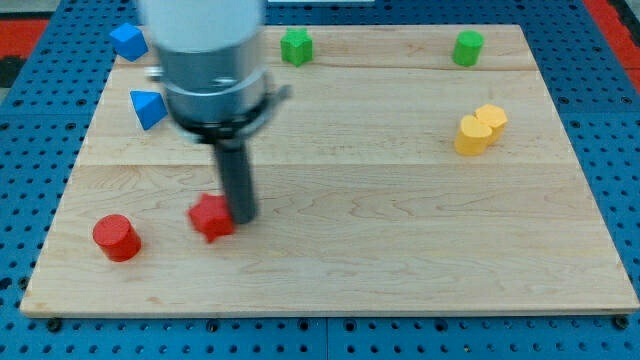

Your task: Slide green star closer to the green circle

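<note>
My tip (241, 216) is the lower end of a plain dark rod; there is no gripper on this arm, so nothing is clenched, released or grasped. The tip sits on the desk (380, 230), touching or just beside the right edge of a red block (211, 216) whose shape I cannot make out clearly. At about 8 o'clock from the tip, well to the view's left, stands a red cylinder (116, 237).

The green star (296, 46) lies near the desk's top edge, at roughly 1 o'clock from the tip and well apart from it. The green circle (467, 47) is on the same top strip, far off at 3 o'clock from the star.

Two yellow blocks (480, 129), a heart and a hexagon touching each other, rest at 5 o'clock from the green circle. Two blue blocks sit at 10 to 11 o'clock from the tip: one blue block (128, 41) at the top-left corner, and a blue wedge-like block (148, 108) below it.
</note>
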